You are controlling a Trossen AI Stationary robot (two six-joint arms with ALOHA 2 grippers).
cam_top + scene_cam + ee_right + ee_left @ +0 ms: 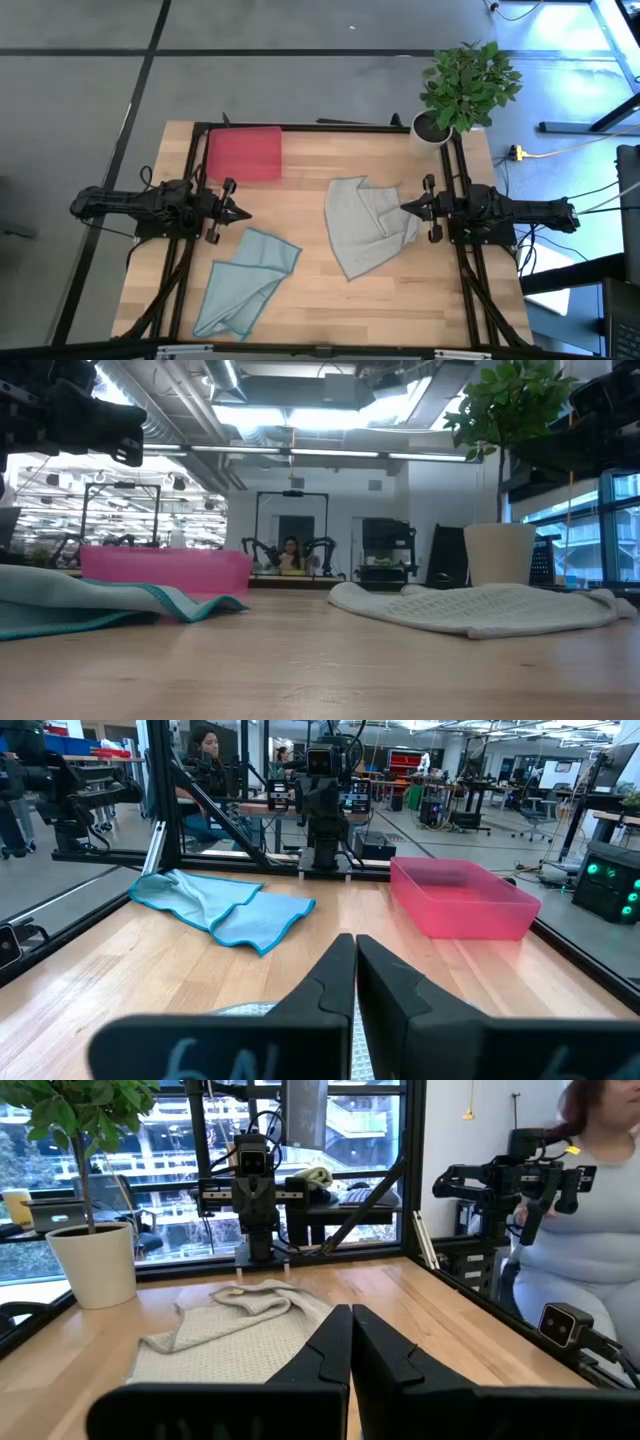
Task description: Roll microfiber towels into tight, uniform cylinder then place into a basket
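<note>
From above, you see the blue-teal towel (243, 281) crumpled at the bench's (310, 310) front left, the grey towel (365, 225) crumpled right of centre and the red basket (243, 154) at the back left. At bench level, both towels lie flat and unrolled. In your wrist views, the left gripper (351, 1342) is closed on nothing above the bench, and the right gripper (355, 982) is likewise closed and empty over the grey towel's edge.

I am working in a robotics lab: more arm rigs (322, 790) are standing on benches behind my table (300, 300), exposed ducts (290, 400) are running overhead, and a person (585, 1250) is sitting beside another rig.
</note>
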